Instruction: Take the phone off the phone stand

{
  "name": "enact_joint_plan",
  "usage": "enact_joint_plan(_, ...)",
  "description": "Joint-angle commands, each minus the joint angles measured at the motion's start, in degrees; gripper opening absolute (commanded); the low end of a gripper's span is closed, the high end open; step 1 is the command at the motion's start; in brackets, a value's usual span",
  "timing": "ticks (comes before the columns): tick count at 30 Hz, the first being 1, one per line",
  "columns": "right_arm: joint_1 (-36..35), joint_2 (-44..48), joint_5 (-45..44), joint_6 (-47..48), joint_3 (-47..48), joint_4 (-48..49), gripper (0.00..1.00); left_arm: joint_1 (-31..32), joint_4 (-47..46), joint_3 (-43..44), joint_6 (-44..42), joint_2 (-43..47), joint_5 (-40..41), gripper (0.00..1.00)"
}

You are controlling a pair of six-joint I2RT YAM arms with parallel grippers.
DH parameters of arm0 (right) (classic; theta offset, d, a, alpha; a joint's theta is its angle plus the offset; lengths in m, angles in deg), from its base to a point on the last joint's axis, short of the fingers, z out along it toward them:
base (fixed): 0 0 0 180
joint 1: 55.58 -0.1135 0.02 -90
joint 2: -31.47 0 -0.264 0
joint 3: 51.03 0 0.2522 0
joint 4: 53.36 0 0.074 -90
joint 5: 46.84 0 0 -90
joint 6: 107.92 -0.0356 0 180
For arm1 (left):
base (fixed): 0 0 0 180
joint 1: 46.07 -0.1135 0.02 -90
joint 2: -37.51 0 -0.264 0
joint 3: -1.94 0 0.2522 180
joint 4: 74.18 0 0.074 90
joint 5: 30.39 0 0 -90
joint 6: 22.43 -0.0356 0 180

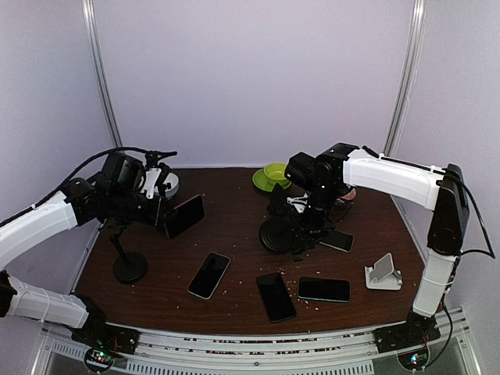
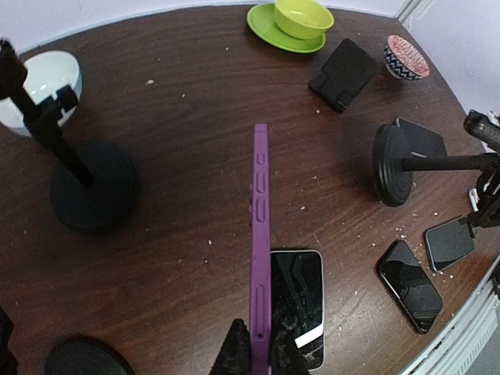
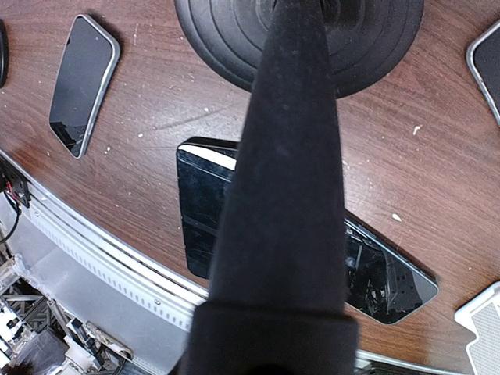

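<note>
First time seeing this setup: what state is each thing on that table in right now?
Left hand: shut on the purple phone.
Purple phone: held above the table, on edge.
Left stand: upright, no phone in it.
Right hand: at the black stand, grip hidden.
White stand: empty.
Three front phones: lying flat, screens dark.
Green bowl: upright on the green plate.

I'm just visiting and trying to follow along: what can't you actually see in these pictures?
1. Top view: the right tool blends into the dark stand, so open or shut is unclear.
2. Right wrist view: that stand fills the middle, hiding the right tool's fingers and part of a black phone.
3. Left wrist view: the purple phone in the left tool shows edge-on, so its screen is unseen.
</note>
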Motion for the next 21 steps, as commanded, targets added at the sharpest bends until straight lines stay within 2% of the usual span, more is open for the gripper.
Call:
enact_joint_plan(1,-0.4,3.5,-2.3,1.1,2.1,-0.5,0.0,-2.5,-7.4,-3.8,8.2,2.3,-0.6,0.0)
enact_joint_plan(7,-0.5,3.1,-3.8,2.0,1.8,-1.8,0.0,-6.3,-13.3,-12.3,13.2,3.6,-4.2,0.0)
enact_joint_plan(21,-1.2,-0.8,-7.1,3.3,7.4,-6.9,0.0,-12.0,-26.4,-24.3,21.8,-0.2,-13.6,0.0)
